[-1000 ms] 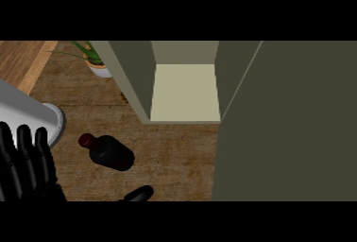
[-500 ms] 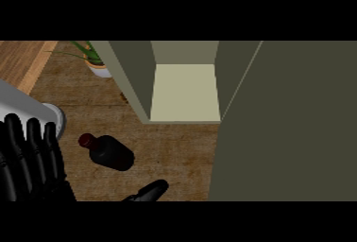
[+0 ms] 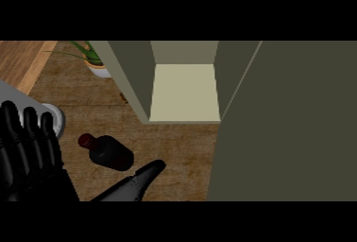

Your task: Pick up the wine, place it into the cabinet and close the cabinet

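Wooden counter [image 3: 174, 146] | wine [image 3: 109, 152] lying flat, may roll | left hand nearing, seemingly open, empty

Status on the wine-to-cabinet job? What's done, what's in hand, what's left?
Done: nothing visible; the cabinet stands open with a bare shelf. In hand: the left hand reaches toward the wine bottle, which sits on the counter, ungrasped. The left hand is open at the view's left. Left: grasp the bottle, place it on the shelf, close the cabinet door.

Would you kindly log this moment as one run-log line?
wine bottle on counter, ungrasped | left hand open, reaching toward it | cabinet open
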